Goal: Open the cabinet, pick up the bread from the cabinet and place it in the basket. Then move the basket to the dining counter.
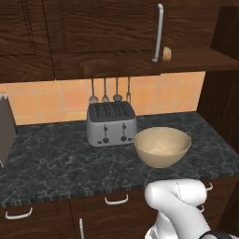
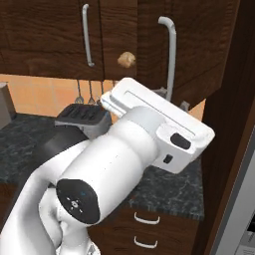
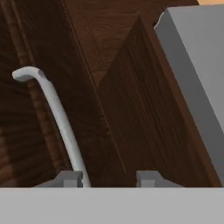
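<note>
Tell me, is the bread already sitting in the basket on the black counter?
No, the basket holds nothing, and the bread sits up on the cabinet shelf by the silver handle.

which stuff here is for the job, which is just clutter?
Job: cabinet, its handle between the tool fingers, bread, basket.
Clutter: toaster, hanging utensils, black counter, lower drawers.
</note>
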You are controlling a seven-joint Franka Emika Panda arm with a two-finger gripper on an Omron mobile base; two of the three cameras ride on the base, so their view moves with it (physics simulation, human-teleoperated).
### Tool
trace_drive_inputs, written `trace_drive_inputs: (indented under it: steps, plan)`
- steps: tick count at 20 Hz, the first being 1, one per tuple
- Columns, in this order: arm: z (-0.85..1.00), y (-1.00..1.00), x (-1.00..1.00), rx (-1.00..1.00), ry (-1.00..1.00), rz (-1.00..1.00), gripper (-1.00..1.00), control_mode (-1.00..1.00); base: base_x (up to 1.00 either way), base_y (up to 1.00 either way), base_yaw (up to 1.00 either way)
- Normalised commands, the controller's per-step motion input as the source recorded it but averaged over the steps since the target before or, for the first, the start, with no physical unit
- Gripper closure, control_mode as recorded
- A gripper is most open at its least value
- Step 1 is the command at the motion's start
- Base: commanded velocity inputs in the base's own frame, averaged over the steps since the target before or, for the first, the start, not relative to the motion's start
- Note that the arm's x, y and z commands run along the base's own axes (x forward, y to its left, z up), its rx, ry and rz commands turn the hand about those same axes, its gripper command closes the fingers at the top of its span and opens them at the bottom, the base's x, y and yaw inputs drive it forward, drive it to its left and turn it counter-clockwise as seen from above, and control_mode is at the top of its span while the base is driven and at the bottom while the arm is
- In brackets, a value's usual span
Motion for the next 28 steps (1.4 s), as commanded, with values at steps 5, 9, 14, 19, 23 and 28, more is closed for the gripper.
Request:
trace_drive_inputs:
  steps: [5,9,14,19,23,28]
  plan:
    - [-0.07,0.85,-0.85,-0.03,-0.30,-0.01,-1.00,-1.00,0.00,0.00,0.00]
    - [-0.36,1.00,-0.04,-0.08,-0.21,-0.08,-1.00,-1.00,0.00,0.00,0.00]
    - [0.00,1.00,0.09,-0.07,-0.01,-0.12,-1.00,-1.00,0.00,0.00,0.00]
    - [0.00,1.00,0.67,-0.07,0.04,-0.15,-1.00,-1.00,0.00,0.00,0.00]
    - [-0.09,0.68,1.00,-0.05,0.15,-0.35,-1.00,-1.00,0.00,0.00,0.00]
    - [-0.02,-0.10,1.00,0.02,0.26,-0.36,-1.00,-1.00,0.00,0.00,0.00]
